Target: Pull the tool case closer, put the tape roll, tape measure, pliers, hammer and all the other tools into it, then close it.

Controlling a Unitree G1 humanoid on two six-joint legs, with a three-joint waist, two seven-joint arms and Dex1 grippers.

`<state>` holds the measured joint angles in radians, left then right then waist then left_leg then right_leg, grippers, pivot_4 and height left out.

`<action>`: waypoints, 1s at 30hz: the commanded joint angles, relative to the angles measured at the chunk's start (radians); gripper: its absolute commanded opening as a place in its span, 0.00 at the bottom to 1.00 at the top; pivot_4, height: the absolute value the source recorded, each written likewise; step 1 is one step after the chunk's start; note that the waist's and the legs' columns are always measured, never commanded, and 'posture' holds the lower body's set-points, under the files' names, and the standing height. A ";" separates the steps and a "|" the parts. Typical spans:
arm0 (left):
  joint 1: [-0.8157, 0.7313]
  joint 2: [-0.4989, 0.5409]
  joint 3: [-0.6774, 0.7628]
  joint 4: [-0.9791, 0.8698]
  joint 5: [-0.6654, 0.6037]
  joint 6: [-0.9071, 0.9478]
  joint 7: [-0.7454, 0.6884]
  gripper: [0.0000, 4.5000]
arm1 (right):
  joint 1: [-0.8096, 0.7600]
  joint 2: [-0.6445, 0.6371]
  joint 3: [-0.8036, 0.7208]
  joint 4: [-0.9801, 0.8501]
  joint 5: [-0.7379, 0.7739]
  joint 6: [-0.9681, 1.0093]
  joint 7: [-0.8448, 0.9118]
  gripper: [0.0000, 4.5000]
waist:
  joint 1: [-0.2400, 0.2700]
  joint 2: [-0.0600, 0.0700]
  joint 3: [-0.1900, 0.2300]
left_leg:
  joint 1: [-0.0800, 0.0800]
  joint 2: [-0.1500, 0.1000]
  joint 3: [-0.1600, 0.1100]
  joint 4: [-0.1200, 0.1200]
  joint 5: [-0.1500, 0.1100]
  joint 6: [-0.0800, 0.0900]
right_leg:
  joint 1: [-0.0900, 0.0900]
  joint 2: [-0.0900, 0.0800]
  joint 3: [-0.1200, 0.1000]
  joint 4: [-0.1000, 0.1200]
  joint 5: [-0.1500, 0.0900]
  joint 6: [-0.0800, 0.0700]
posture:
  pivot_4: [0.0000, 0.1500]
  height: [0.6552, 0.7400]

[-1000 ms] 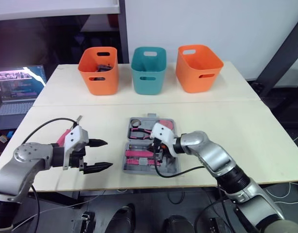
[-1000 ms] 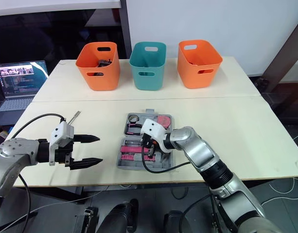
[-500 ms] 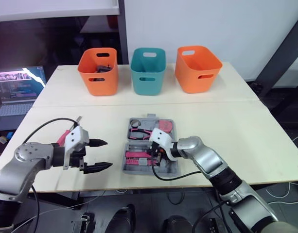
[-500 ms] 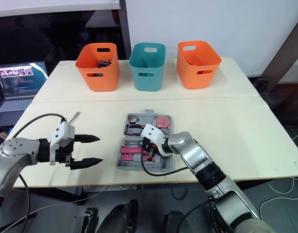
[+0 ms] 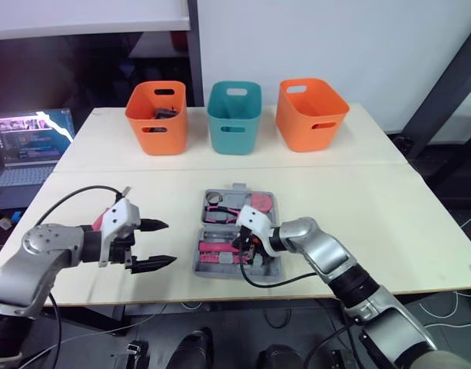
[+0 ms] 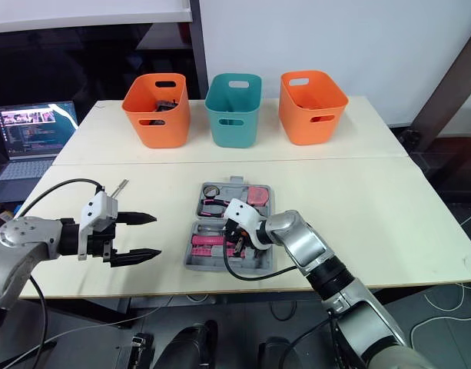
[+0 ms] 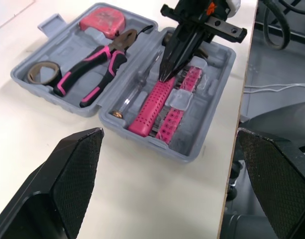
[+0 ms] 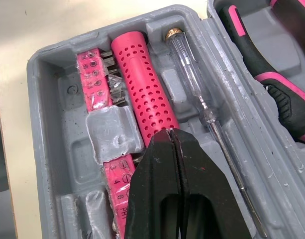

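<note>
Left of the tool case (image 7: pixel 214 79), the left end effector (image 5: pixel 170 243) is held over the tabletop (image 5: pixel 373 207) with its fingers spread wide. The case lies open, and pliers (image 7: pixel 95 69) and a tape measure (image 7: pixel 102 22) are seated in its far half. Inside its near half, the right end effector (image 8: pixel 171 132) is pressed together, its tips at a pink perforated handle (image 8: pixel 142 84).

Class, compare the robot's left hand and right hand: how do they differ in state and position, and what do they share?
The left hand is open, fingers spread; the right hand is shut, fingers together. The left hand hangs over bare table beside the tool case; the right hand points into the case, tips at the pink perforated handle. Both have two black fingers.
</note>
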<state>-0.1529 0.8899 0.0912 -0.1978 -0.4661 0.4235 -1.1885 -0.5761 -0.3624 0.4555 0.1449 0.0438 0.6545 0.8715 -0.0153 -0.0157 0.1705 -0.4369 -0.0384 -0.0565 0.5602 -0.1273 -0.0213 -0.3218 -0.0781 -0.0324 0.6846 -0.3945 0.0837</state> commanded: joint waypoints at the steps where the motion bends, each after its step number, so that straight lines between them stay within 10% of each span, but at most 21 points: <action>1: -0.008 0.007 0.016 -0.002 -0.002 -0.012 -0.002 1.00 | 0.039 0.006 -0.048 -0.003 0.021 -0.054 -0.010 0.01 | 0.000 0.000 0.000 | 0.000 0.000 0.000 0.000 0.000 0.000 | 0.000 0.000 0.000 0.000 0.000 0.000 | 1.00 1.00; 13: 0.014 -0.026 0.073 0.146 0.060 -0.133 0.076 1.00 | 0.166 -0.227 -0.428 -0.406 0.251 0.003 0.048 0.01 | 0.006 0.001 0.002 | -0.006 0.000 0.000 0.000 0.000 0.000 | -0.004 -0.001 0.000 0.000 0.000 0.000 | 1.00 1.00; 17: 0.067 -0.041 0.152 0.248 0.085 -0.215 0.131 1.00 | 0.295 -0.260 -0.586 -0.468 0.302 0.018 -0.018 0.26 | 0.001 0.001 0.002 | -0.007 0.000 0.000 0.000 0.000 0.000 | -0.002 -0.001 0.000 0.000 0.000 0.000 | 1.00 1.00; 23: 0.123 -0.072 0.313 0.397 0.050 -0.280 0.212 1.00 | 0.532 -0.250 -0.790 -0.524 0.310 -0.021 -0.126 0.96 | 0.007 0.001 0.002 | -0.007 0.000 0.001 0.000 -0.001 0.001 | -0.002 -0.002 0.000 -0.001 0.000 0.000 | 1.00 1.00; 30: 0.206 -0.149 0.493 0.413 0.028 -0.298 0.388 1.00 | 0.718 -0.203 -0.899 -0.518 0.306 -0.117 -0.215 0.98 | 0.003 0.001 0.002 | -0.007 0.000 0.001 0.001 -0.001 0.002 | -0.002 -0.003 0.000 -0.002 0.000 0.000 | 1.00 1.00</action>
<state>0.0491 0.7417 0.5336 0.2268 -0.4156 0.1382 -0.8296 0.1491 -0.5725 -0.4049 -0.3534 0.3347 0.5668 0.6779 -0.0126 -0.0150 0.1729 -0.4436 -0.0383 -0.0553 0.5610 -0.1285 -0.0196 -0.3242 -0.0816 -0.0325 0.6822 -0.3945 0.0836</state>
